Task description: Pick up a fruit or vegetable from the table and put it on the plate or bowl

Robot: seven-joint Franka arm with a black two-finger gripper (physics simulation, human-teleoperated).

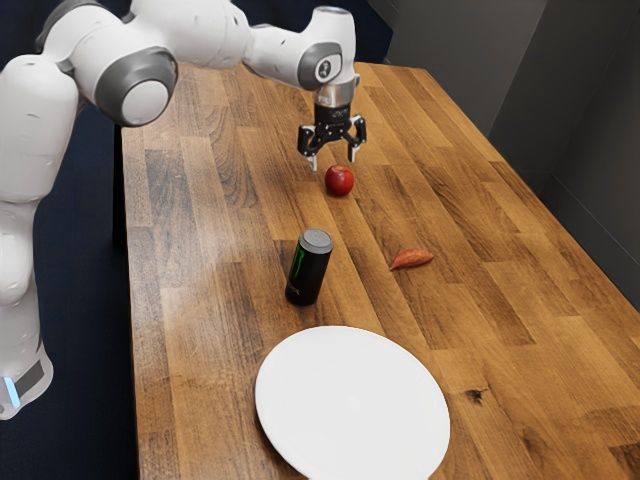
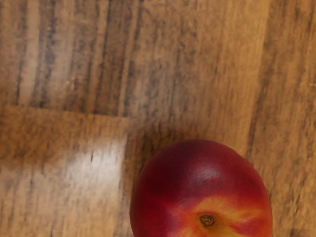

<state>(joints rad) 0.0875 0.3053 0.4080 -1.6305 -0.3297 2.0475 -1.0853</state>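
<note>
A red, round fruit (image 1: 339, 180) lies on the wooden table (image 1: 200, 230) toward its far end. My black gripper (image 1: 332, 155) hangs open just above it, the fingers spread and touching nothing. In the wrist view the same red fruit (image 2: 200, 190) with a yellow patch around its stem sits close under my hand. A white plate (image 1: 352, 404) lies at the near edge of the table. An orange carrot-like vegetable (image 1: 411, 259) rests to the exterior view's right of the middle.
A dark can (image 1: 308, 267) with a grey lid stands upright between the red fruit and the plate. Bare wood lies to either side of it. A grey wall runs along the table's right side.
</note>
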